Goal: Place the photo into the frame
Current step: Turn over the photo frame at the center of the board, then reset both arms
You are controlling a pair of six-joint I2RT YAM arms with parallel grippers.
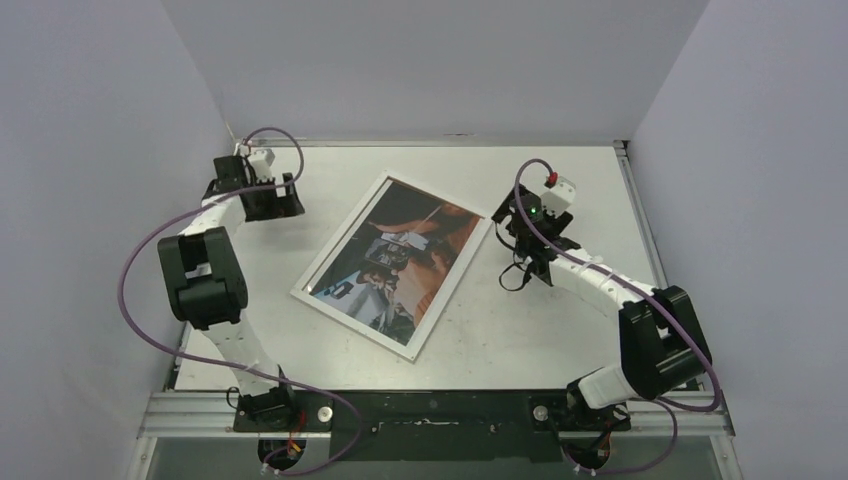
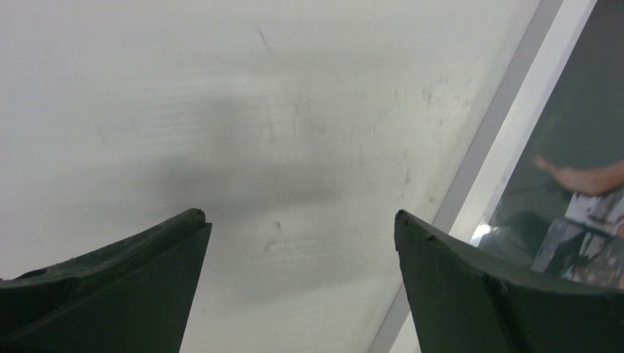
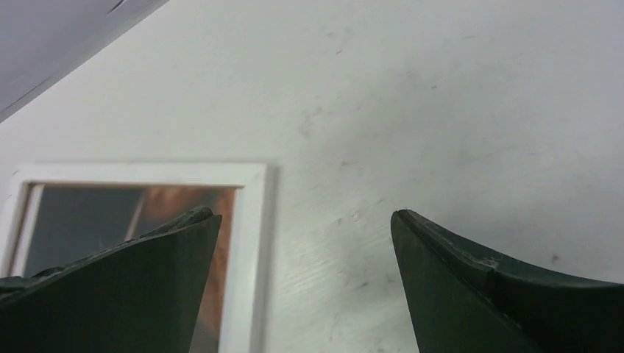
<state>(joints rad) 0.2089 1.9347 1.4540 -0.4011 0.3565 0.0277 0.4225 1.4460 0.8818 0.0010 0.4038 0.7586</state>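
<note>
- The left claw (image 2: pixel 300 215) is hanging with its fingers spread wide, holding nothing, over bare bench (image 1: pixel 520 330). The right claw (image 3: pixel 305 213) is doing likewise, jaws apart and empty.
- The photo (image 1: pixel 395 265) is lying face up mid-bench, apparently seated inside the frame (image 1: pixel 341 236), whose pale bars are blending with the print's white margin.
- Its long axis is running from near-left to far-right, askew to the bench edges; which end is the picture's top is not showing clearly.
- The claws are flanking it, the left apart from its far end, the right just beside its right-hand corner, neither touching.
- The job is looking all but finished. The next move is likely calling only for checking the seating and drawing both arms clear without nudging the frame.
</note>
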